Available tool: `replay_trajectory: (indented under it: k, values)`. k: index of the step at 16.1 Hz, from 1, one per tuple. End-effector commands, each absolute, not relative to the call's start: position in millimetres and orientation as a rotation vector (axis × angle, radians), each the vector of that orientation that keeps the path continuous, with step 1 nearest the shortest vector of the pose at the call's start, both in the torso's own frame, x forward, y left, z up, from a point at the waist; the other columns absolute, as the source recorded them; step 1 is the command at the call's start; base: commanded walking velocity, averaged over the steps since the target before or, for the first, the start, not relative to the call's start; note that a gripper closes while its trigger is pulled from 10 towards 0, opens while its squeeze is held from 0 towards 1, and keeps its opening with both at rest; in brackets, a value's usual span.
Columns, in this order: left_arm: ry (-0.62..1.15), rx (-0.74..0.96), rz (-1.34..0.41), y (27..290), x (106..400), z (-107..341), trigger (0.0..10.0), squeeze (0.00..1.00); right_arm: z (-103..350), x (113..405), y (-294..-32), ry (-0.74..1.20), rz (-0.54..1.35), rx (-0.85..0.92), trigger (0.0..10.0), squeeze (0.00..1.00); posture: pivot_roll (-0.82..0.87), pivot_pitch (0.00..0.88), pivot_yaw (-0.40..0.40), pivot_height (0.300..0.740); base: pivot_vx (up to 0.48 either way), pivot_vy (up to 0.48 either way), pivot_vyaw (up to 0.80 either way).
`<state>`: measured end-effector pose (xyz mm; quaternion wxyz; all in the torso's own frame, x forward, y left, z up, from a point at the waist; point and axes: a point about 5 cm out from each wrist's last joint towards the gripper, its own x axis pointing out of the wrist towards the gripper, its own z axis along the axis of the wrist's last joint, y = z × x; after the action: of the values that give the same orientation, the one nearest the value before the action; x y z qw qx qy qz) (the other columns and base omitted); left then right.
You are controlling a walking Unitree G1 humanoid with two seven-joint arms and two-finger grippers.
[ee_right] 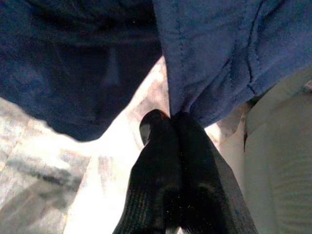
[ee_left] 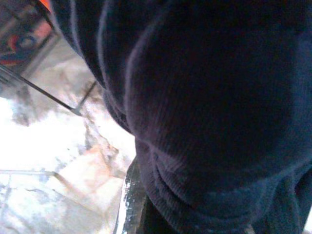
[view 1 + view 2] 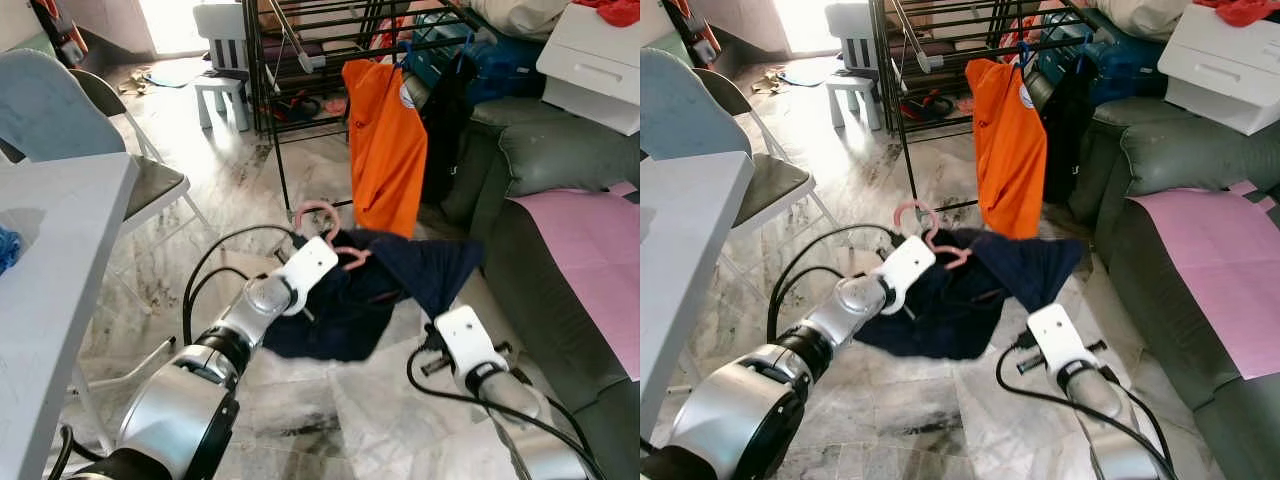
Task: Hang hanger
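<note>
A pink hanger (image 3: 316,212) carrying a navy garment (image 3: 370,290) is held up over the marble floor in front of me. My left gripper (image 3: 338,252) is at the hanger's neck with its fingers buried in the cloth, and hanger and garment hang from it. The left wrist view shows the navy fabric (image 2: 209,107) pressed close. My right gripper (image 1: 168,117) is shut on the garment's right edge (image 3: 445,275), pinching a fold. A black metal rack (image 3: 300,40) stands beyond, with an orange shirt (image 3: 385,150) hanging on it.
A green sofa (image 3: 560,170) with a pink sheet (image 3: 600,250) runs along the right. A white table (image 3: 50,260) and a grey folding chair (image 3: 60,110) stand on the left. A white stool (image 3: 222,75) sits by the rack. Black cables (image 3: 200,280) loop off my left arm.
</note>
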<state>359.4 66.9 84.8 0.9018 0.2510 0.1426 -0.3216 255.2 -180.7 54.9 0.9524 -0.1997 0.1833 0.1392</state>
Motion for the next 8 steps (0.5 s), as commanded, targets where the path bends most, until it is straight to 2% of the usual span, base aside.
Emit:
replay_trajectory:
  k: [1,5,7,8]
  values:
    - [0.123,0.487,-0.629,57,374,122,0.0,0.0,37,246,-176,0.461,0.32,-0.385,10.0,0.0,-0.07,0.0,0.053,0.74,0.0,0.0,0.0]
    - [0.133,0.47,-0.6,52,373,118,0.0,0.0,43,235,-128,0.393,0.637,-0.264,10.0,0.0,-0.07,0.0,0.047,0.74,0.0,0.0,0.0]
    - [0.163,0.421,-0.583,51,372,115,0.0,0.0,32,218,-120,0.465,0.768,-0.303,10.0,0.0,-0.07,0.0,0.046,0.74,0.0,0.0,0.0]
    - [0.156,0.435,-0.585,50,372,116,0.0,0.0,28,217,-125,0.489,0.748,-0.313,10.0,0.0,-0.07,0.0,0.047,0.74,0.0,0.0,0.0]
